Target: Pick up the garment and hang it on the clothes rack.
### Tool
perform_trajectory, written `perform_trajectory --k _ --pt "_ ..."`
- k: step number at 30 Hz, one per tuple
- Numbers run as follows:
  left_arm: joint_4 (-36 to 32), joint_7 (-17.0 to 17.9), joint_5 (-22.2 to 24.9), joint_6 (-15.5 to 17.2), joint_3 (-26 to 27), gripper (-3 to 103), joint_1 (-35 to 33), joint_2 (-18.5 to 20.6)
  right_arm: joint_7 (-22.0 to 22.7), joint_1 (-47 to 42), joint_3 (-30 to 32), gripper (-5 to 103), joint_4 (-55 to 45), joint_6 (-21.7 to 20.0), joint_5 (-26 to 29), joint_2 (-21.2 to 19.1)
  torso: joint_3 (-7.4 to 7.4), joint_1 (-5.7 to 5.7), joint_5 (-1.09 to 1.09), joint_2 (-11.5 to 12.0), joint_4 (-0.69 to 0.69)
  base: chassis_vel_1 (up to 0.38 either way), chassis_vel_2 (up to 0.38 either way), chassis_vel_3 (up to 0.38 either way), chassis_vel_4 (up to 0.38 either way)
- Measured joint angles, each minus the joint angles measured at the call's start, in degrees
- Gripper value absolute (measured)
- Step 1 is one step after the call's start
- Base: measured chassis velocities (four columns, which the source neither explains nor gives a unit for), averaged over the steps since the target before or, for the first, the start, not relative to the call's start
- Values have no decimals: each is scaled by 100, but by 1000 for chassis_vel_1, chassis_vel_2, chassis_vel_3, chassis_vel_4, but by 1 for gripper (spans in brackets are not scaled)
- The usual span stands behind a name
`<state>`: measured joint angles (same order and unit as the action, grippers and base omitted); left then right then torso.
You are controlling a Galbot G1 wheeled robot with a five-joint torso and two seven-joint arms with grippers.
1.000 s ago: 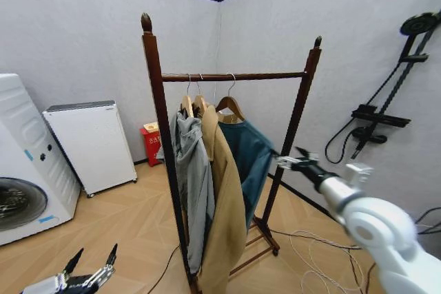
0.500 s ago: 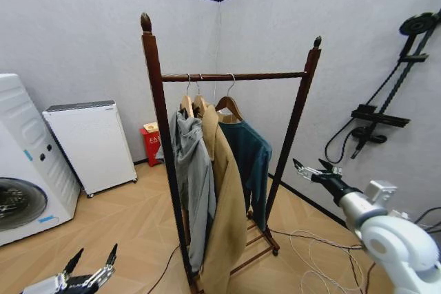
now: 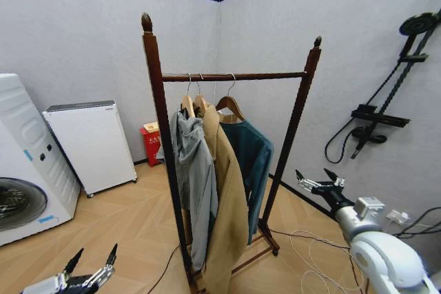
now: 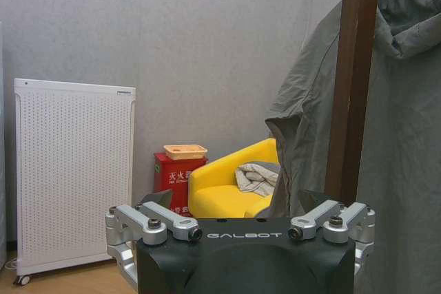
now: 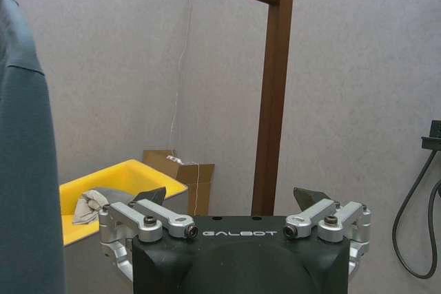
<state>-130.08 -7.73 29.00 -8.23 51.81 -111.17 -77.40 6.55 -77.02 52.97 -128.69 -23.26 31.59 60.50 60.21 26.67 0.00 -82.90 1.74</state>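
Note:
The garment (image 3: 251, 153), a dark teal top on a wooden hanger (image 3: 231, 107), hangs from the top bar (image 3: 234, 76) of the clothes rack (image 3: 302, 111), rightmost of three pieces. Its edge also shows in the right wrist view as the garment (image 5: 24, 170), beside the rack's post (image 5: 272, 87). My right gripper (image 3: 318, 182) is open and empty, low and to the right of the rack's right post, apart from the fabric; seen from its wrist, the right gripper (image 5: 229, 197) holds nothing. My left gripper (image 3: 89, 266) hangs open near the floor at the lower left, and the left gripper (image 4: 234, 204) faces the rack's left post.
A grey hoodie (image 3: 193, 177) and a long tan coat (image 3: 227, 204) hang left of the teal top. A washing machine (image 3: 21, 170), a white appliance (image 3: 93, 142) and a red box (image 3: 150, 144) line the left wall. Cables (image 3: 317, 253) lie on the floor; a shower fixture (image 3: 375, 118) is on the right wall.
My right gripper has drawn back from the teal top's edge, moving down and to the right past the rack's post. The garment stays hanging. The left arm has not moved.

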Motion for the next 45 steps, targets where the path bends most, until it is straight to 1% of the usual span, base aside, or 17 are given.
perform_trajectory --k 11,21,25,37,38,40,43,45 --pt "0 0 0 0 0 100 0 0 -103 -94 34 100 -48 168 -8 27 0 0 0 0 1 -32 -29 -27 -36" --pt "0 0 0 0 0 100 0 0 -133 -191 143 100 -121 205 3 24 0 0 0 0 0 -80 -87 -94 -92" --pt "0 0 0 0 0 100 0 0 -134 -218 153 100 -177 226 11 49 0 0 0 0 2 -120 -118 -123 -137" --pt "0 0 0 0 0 100 0 0 -147 -264 153 100 -366 226 18 74 0 0 1 0 1 -114 -134 -140 -116" --pt "0 0 0 0 0 100 0 0 -149 -260 142 100 -379 219 18 71 0 1 -1 0 0 -62 -179 -168 -77" --pt "0 0 0 0 0 100 0 0 -153 -250 122 100 -390 202 19 69 0 0 2 0 1 -66 -175 -184 -64" --pt "0 0 0 0 0 100 0 0 -154 -245 103 100 -398 193 19 69 0 0 0 0 1 -67 -204 -197 -80" --pt "-1 -2 0 0 0 100 0 0 -155 -243 68 100 -408 181 16 73 0 -1 2 -1 2 -59 -216 -200 -67"
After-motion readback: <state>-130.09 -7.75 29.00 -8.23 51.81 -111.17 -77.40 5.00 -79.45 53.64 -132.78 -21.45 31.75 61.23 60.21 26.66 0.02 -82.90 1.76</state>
